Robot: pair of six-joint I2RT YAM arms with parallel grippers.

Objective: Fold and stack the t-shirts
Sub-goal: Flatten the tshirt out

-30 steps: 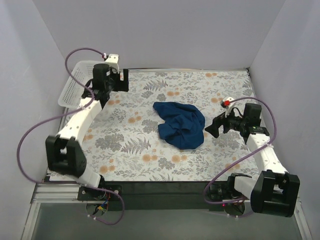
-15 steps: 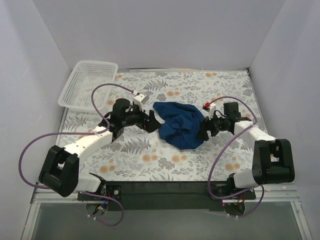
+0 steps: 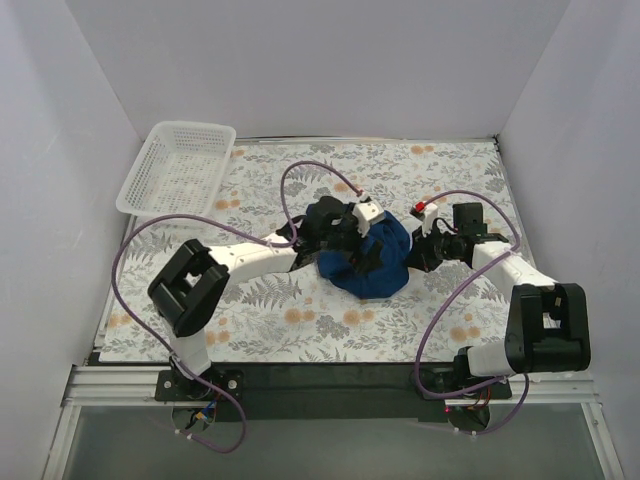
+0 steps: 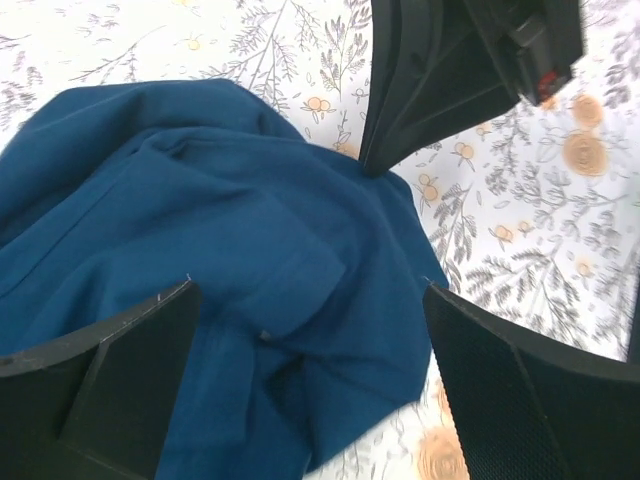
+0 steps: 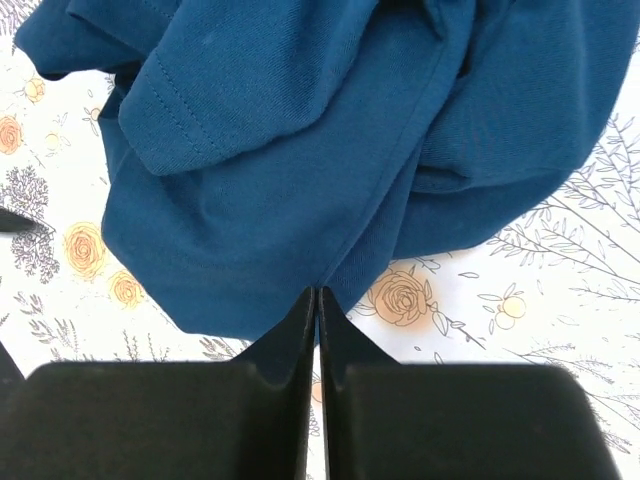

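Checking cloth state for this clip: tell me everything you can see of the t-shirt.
The t-shirt is dark navy-blue, soft cotton-looking cloth. It is crumpled in a loose heap and not folded, and it lies right of centre on the floral table cover. A stitched hem shows in the right wrist view, and no print is visible. The open left gripper straddles it from above; contact cannot be told. The right gripper is shut and appears to pinch the right-hand edge.

Navy-blue t-shirt point(image 3: 382, 274), crumpled heap (hem stitching visible), centre of floral table point(image 3: 300, 322)
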